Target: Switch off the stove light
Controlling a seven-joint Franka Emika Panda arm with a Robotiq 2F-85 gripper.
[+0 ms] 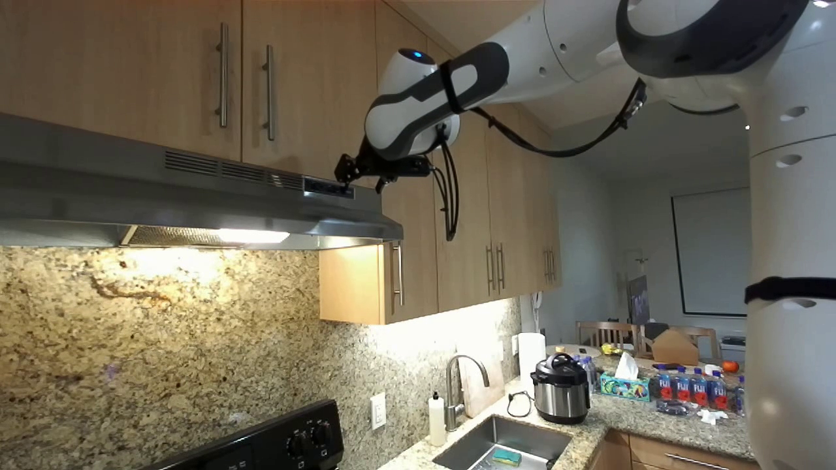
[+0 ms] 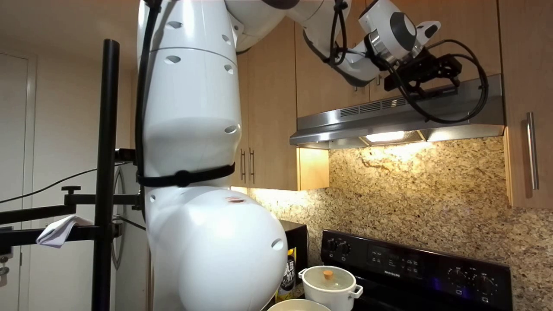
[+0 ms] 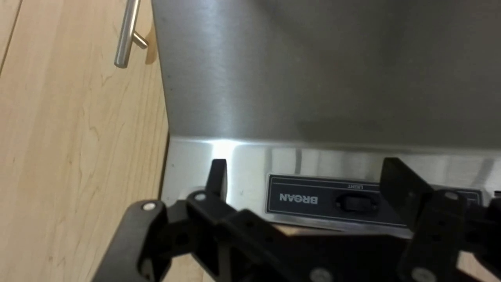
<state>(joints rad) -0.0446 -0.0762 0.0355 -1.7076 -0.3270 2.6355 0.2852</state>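
Observation:
The steel range hood (image 1: 130,196) hangs under the cabinets and also shows in an exterior view (image 2: 367,119). Its stove light (image 1: 253,236) is lit, also in an exterior view (image 2: 385,137). In the wrist view, the upside-down black BROAN panel (image 3: 313,213) holds a dark rocker, the light switch (image 3: 357,203), with the label LIGHT beside it. My gripper (image 3: 305,166) is open and empty, its fingers spread in front of the panel. The right finger covers part of the panel; the switch shows just left of it. In both exterior views the gripper (image 1: 363,177) (image 2: 434,84) is by the hood's front.
Wooden cabinets (image 1: 313,85) with bar handles (image 1: 270,93) stand above and beside the hood; one handle (image 3: 127,35) shows in the wrist view. Below are the black stove panel (image 2: 402,263), a white pot (image 2: 330,293), a sink (image 1: 470,450) and a cooker (image 1: 560,388). Cables (image 2: 479,95) loop from the wrist.

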